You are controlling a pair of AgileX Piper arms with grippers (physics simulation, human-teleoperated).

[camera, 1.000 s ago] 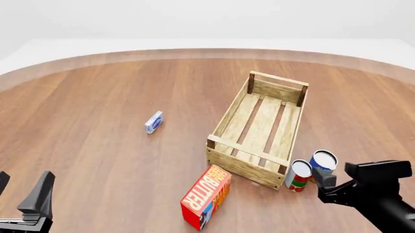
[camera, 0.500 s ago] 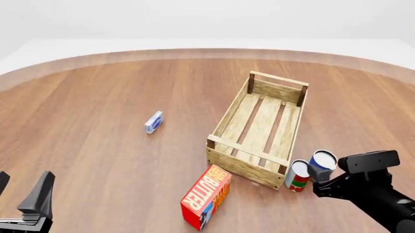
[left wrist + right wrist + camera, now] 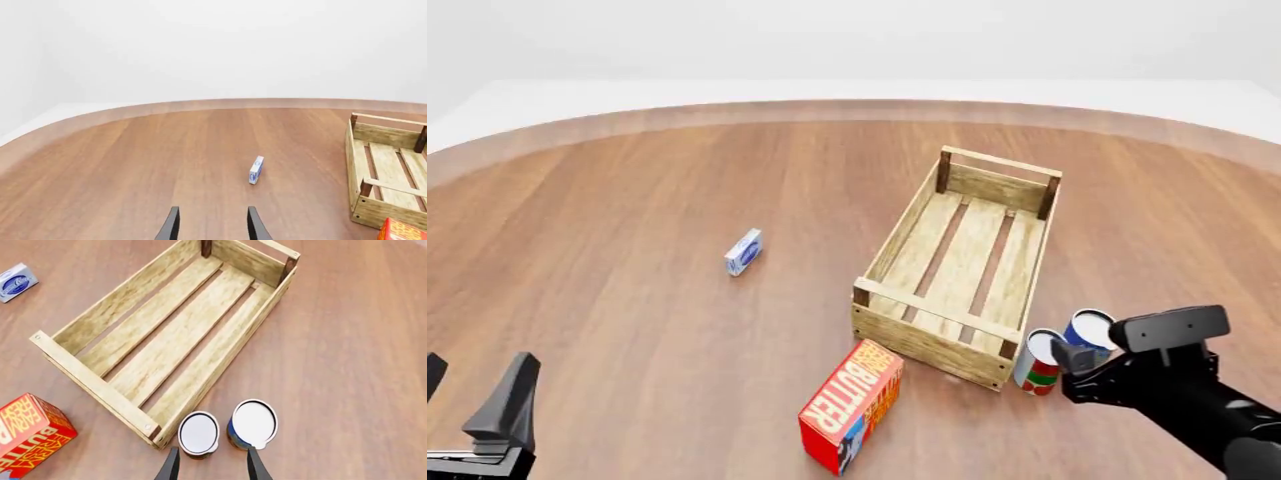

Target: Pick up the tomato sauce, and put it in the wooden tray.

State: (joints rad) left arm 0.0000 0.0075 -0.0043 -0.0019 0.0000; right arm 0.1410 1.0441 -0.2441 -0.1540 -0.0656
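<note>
We have brought the right gripper [image 3: 1065, 358] forward and to the left over the last second, so that it now hangs above the 2 cans standing by the near right corner of the wooden tray [image 3: 962, 262]. A second ago it sat further right and nearer to us; now its dark body overlaps the blue-and-yellow can [image 3: 1089, 331] in the front view.

The tomato sauce [image 3: 1040, 362] stands upright on the table, just beside the tray's near corner, with the blue-and-yellow can close on its right. The tomato sauce has not moved. In the right wrist view the right gripper's fingers [image 3: 171, 466] are spread, and their tips frame the gap between the tomato sauce [image 3: 199, 434] and the blue-and-yellow can [image 3: 253, 424] rather than the tomato sauce alone. We judge the approach is nearly lined up but needs a small shift toward the tomato sauce, or 1 finger may come down on the neighbouring can.

The left gripper [image 3: 211, 225] has stayed parked at the near left, fingers apart and empty. The butter box [image 3: 851, 404] and a small blue-and-white packet [image 3: 742, 251] lie where they were, clear of the route. The tray is empty.
</note>
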